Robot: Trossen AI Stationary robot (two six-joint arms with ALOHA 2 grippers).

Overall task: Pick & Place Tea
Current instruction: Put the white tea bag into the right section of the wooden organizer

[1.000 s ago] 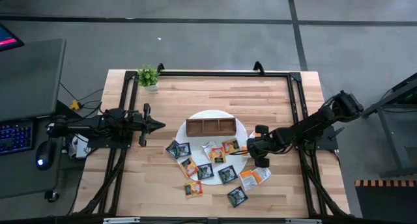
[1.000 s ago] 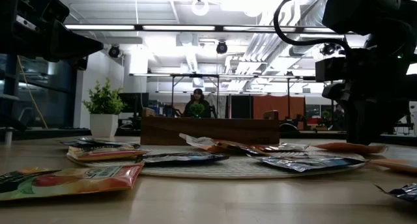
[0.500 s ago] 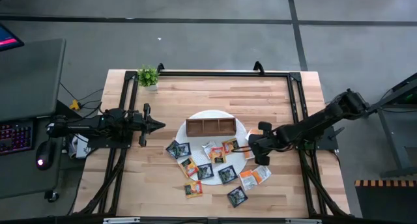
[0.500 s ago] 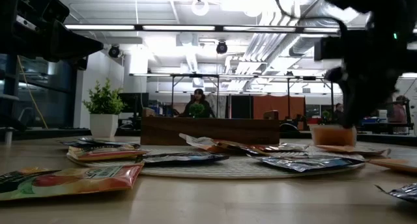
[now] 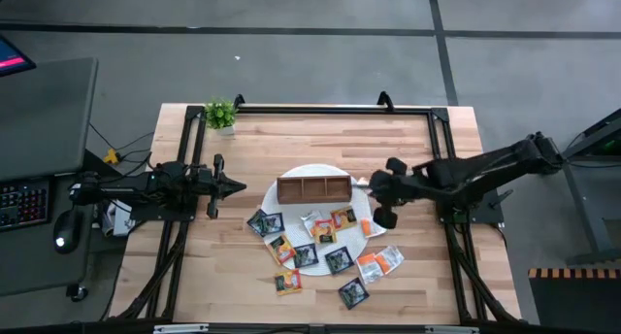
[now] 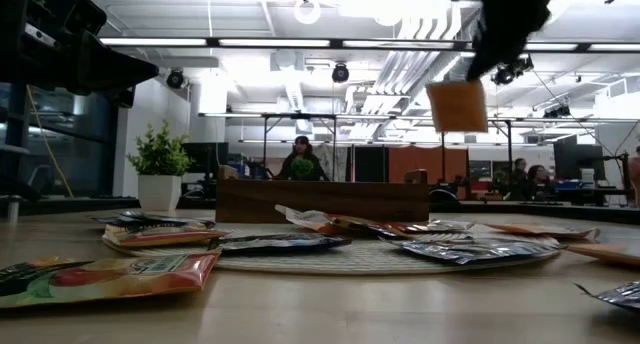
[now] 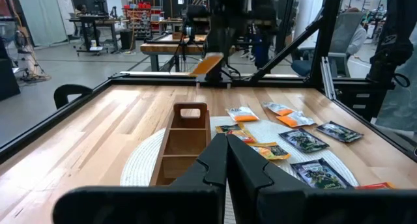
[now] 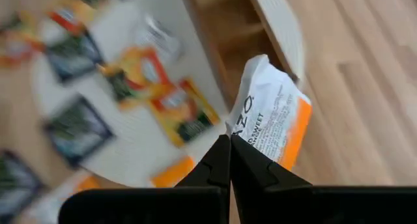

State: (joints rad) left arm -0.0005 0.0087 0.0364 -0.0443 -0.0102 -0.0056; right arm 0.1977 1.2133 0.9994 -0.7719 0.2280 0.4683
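Right wrist view: right gripper (image 8: 229, 140) jaws closed, pinching only corner of white-orange sachet (image 8: 272, 124); thin grip may slip before wooden box (image 5: 312, 188). Left gripper (image 7: 227, 140) closed, empty.

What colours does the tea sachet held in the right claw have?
White with an orange edge and dark print: the tea sachet in the right claw, clearest in the right wrist view.

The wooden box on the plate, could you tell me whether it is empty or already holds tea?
Empty: in the high view all three compartments of the wooden box show bare wood, with no sachets inside.
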